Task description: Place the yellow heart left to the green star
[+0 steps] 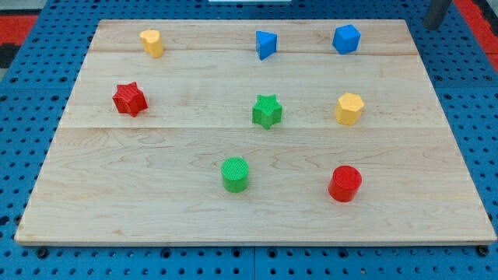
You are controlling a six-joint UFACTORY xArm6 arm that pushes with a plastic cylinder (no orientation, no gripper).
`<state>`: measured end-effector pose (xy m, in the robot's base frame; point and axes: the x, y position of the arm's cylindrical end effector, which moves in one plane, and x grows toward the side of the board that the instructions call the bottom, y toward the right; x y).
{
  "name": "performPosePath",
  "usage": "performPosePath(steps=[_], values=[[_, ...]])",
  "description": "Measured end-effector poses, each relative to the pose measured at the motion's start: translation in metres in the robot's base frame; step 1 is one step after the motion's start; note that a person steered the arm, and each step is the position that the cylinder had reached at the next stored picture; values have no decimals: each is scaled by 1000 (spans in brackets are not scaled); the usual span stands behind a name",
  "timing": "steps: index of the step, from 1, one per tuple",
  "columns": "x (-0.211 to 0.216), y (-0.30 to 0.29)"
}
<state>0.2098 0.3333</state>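
Observation:
The yellow heart (152, 43) sits near the board's top left corner. The green star (267, 110) sits near the middle of the board, well to the right of and below the heart. My rod enters at the view's top right corner, and my tip (430, 25) is beyond the board's top right corner, off the wood. It is far from both blocks and touches nothing.
The wooden board (156, 202) also carries a red star (130, 99) at left, a blue triangle (265, 44) and a blue block (346, 39) at top, a yellow hexagon (349, 108) at right, a green cylinder (235, 173) and a red cylinder (345, 183) at bottom.

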Motion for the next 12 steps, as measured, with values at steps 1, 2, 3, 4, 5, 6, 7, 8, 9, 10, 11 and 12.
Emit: performPosePath(steps=[1, 2, 3, 4, 5, 6, 7, 8, 9, 10, 11, 12], values=[[0, -1], [2, -2], [3, -18], [-2, -74], [-4, -156], [-4, -261], [-10, -297], [-10, -322], [-5, -347], [-2, -361], [6, -437], [6, -490]])
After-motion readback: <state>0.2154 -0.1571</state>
